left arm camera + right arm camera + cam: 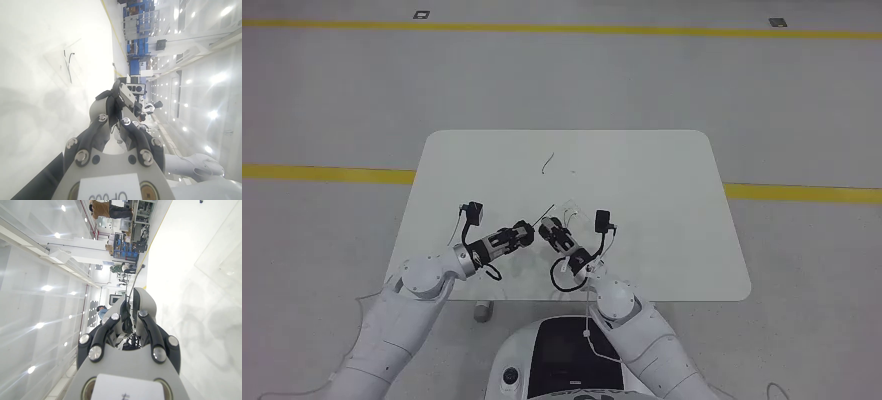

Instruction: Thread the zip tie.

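Here, zip tie (135,279) between left fingers.

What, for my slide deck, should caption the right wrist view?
Right end effector letting go of a black zip tie, whose strap pokes out ahead of it.

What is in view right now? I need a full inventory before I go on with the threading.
thin black plastic zip tie: 1, black, pinched in the left claw, its square head sticking out past the fingertips.
loose dark zip tie: 1 certain, dark, lying on the table beyond both claws and apart from them. The left wrist view hints at more strips there, but I cannot count them.
white rounded-corner table: 1, white, in front of the robot.
yellow floor lines: 2, yellow, one beyond the table and one passing under it.
left claw: 1, grey and black, shut, over the table's near middle. It grips the thin black zip tie.
right claw: 1, grey and black, opening, close beside the left claw.
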